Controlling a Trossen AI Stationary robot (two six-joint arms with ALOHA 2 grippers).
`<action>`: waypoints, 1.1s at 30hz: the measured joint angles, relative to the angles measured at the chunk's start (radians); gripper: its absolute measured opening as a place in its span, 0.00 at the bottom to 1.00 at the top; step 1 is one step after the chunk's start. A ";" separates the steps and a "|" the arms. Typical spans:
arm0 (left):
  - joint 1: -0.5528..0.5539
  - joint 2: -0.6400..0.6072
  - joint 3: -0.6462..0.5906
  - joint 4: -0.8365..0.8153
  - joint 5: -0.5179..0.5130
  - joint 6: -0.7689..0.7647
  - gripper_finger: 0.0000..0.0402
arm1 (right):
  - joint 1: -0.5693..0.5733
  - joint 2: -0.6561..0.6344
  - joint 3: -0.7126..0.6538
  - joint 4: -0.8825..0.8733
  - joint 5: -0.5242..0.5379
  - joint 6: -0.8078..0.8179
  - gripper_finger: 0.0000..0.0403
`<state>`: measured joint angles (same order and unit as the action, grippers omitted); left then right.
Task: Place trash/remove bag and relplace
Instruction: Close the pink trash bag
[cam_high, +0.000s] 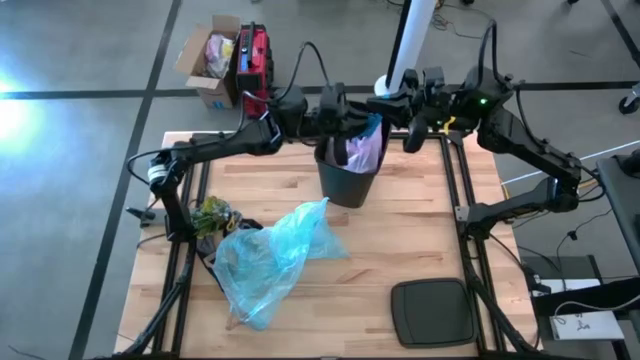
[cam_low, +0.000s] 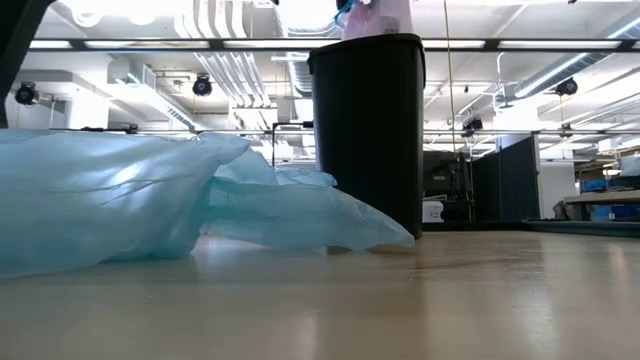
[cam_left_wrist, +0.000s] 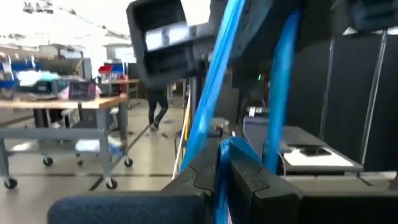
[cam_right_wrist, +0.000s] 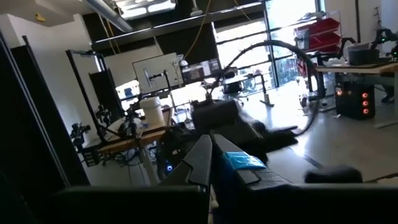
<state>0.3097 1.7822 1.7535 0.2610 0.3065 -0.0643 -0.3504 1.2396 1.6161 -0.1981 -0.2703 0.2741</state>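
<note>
Two dark jointed arms, black cables looped along links, green indicator light on right arm.

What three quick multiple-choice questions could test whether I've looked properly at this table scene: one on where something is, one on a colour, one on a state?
1. Where is the black bin?
A. at the table's far edge, between the two grippers
B. on the floor beside the table
C. tipped over on the dark lid

2. What colour are the drawstrings in the left gripper?
A. red
B. blue
C. yellow

3. How is the right gripper?
A. wide open, empty
B. out of sight
C. shut on a blue drawstring

Answers:
1 A, the high view shows it upright by the far edge with both arms reaching over it.
2 B, bright blue strips run up from the left gripper's closed fingers.
3 C, a blue piece sits pinched between its closed fingers.
</note>
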 joint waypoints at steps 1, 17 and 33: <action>0.000 0.006 0.000 -0.007 0.000 0.000 0.01 | 0.003 0.000 0.000 0.000 0.000 0.000 0.00; 0.008 0.051 -0.002 -0.203 -0.009 0.061 0.01 | 0.028 -0.041 0.000 0.059 0.000 -0.012 0.00; -0.007 -0.044 0.032 -0.153 0.020 0.013 0.01 | 0.028 -0.040 0.000 0.055 0.008 -0.048 0.00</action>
<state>0.3022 1.7378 1.7852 0.1076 0.3267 -0.0511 -0.3229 1.1999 1.6161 -0.1426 -0.2623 0.2258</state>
